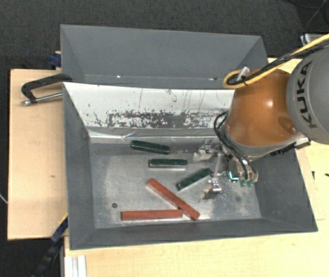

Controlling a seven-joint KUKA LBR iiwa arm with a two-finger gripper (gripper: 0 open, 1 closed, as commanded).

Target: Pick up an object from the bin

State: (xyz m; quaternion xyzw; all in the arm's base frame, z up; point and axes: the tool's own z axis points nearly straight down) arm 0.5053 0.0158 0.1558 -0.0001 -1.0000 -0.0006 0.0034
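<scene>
arm (321,100): cut off at right edge | bin (77,172): rear right corner hidden behind orange cover (260,113)

Bright, even light from above. The bin (78,172) catches it hard: white glare flares across the back wall and the floor glints in speckles. The orange cover (260,114) gleams softly, with shadow pooling beneath it.

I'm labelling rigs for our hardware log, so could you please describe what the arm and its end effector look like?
The arm is a thick, rounded grey link with black KUKA lettering. A glossy orange dome-shaped cover sits at the wrist, with a yellow cable running over it. The end effector is small, silvery metal with thin wires beside it.
</scene>
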